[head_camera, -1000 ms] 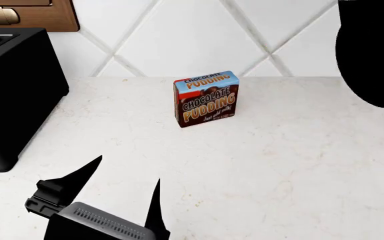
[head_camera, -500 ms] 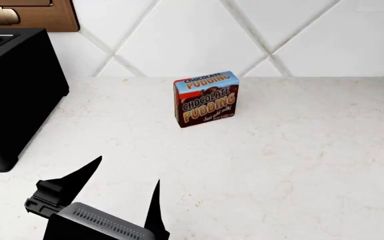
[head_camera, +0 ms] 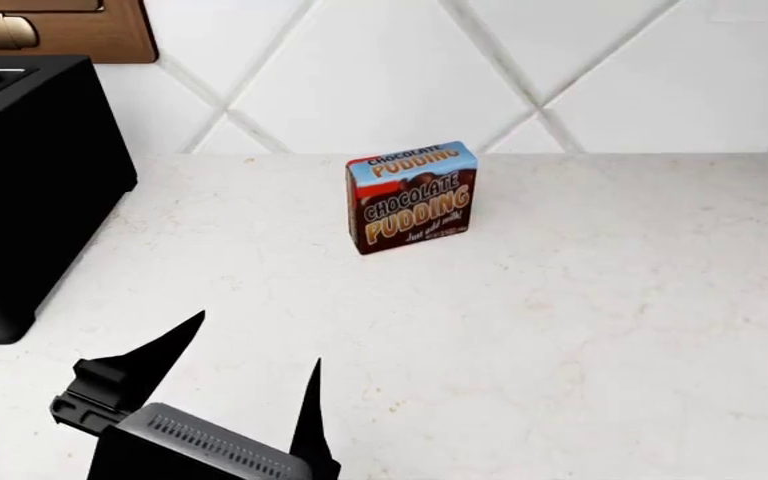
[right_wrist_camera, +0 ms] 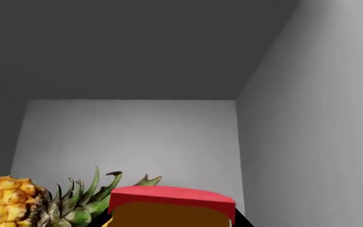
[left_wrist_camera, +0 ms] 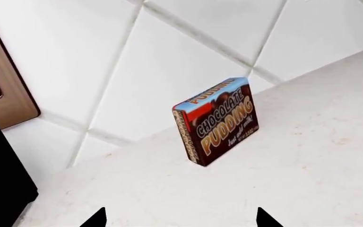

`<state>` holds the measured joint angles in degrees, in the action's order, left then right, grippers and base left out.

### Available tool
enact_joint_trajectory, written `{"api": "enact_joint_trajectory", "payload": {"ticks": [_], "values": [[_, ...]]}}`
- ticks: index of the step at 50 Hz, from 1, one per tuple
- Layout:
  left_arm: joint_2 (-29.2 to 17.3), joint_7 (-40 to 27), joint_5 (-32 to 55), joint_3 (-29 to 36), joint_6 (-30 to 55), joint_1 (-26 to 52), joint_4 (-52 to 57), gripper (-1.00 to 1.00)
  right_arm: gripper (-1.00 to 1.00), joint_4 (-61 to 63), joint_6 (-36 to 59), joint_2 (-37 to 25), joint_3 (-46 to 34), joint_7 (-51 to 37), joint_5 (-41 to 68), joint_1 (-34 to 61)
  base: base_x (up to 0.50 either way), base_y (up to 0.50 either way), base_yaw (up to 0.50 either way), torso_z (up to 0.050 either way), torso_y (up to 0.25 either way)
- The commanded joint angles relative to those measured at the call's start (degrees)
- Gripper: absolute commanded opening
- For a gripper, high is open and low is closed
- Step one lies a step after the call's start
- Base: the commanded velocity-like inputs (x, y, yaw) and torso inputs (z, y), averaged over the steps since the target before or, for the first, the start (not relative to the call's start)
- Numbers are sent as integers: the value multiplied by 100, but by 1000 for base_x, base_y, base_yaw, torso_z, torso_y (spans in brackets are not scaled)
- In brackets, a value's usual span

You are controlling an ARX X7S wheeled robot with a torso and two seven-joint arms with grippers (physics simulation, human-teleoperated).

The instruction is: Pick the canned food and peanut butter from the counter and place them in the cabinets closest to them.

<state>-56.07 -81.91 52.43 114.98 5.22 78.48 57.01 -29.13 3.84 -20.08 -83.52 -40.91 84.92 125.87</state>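
Observation:
The peanut butter [right_wrist_camera: 170, 201], a tan jar with a red lid, sits between the jaws of my right gripper [right_wrist_camera: 168, 223] inside a grey cabinet. Only a dark finger edge [right_wrist_camera: 239, 220] shows beside the jar. The right gripper is out of the head view. My left gripper [head_camera: 259, 340] is open and empty, low over the white counter [head_camera: 598, 330]. It also shows in the left wrist view [left_wrist_camera: 181, 213], short of the chocolate pudding box. The canned food is not in view.
A chocolate pudding box [head_camera: 411, 197] stands near the tiled back wall and also shows in the left wrist view [left_wrist_camera: 218, 120]. A black appliance [head_camera: 24, 190] stands at the left. A pineapple [right_wrist_camera: 36, 201] lies in the cabinet beside the jar.
The dark shape of my right arm at the upper right of the head view has gone out of sight. The left gripper and the pudding box have not moved.

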Motion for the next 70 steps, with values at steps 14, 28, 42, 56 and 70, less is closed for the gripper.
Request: {"api": "enact_joint_trajectory", "payload": {"ticks": [14, 28, 42, 56, 70], "values": [[11, -74, 3, -22, 92, -7, 66, 100, 100, -870, 220, 332, -515, 143, 1231, -721, 0, 0, 0, 4, 0], [-4, -42, -40, -27, 68, -64, 12, 100, 100, 408, 190, -232, -128, -347, 1379, -270, 0, 0, 0, 1, 0], [0, -81, -67, -41, 103, -80, 64, 100, 100, 1421, 226, -559, 53, -685, 1334, -27, 0, 0, 0, 0, 0], [13, -83, -52, -59, 134, -64, 80, 100, 100, 2157, 227, -841, 158, -1000, 1132, 126, 0, 0, 0, 0, 0], [24, -103, -75, -66, 138, -88, 96, 100, 100, 3305, 237, -1239, 300, -1693, 723, 361, 0, 0, 0, 0, 0]]}}
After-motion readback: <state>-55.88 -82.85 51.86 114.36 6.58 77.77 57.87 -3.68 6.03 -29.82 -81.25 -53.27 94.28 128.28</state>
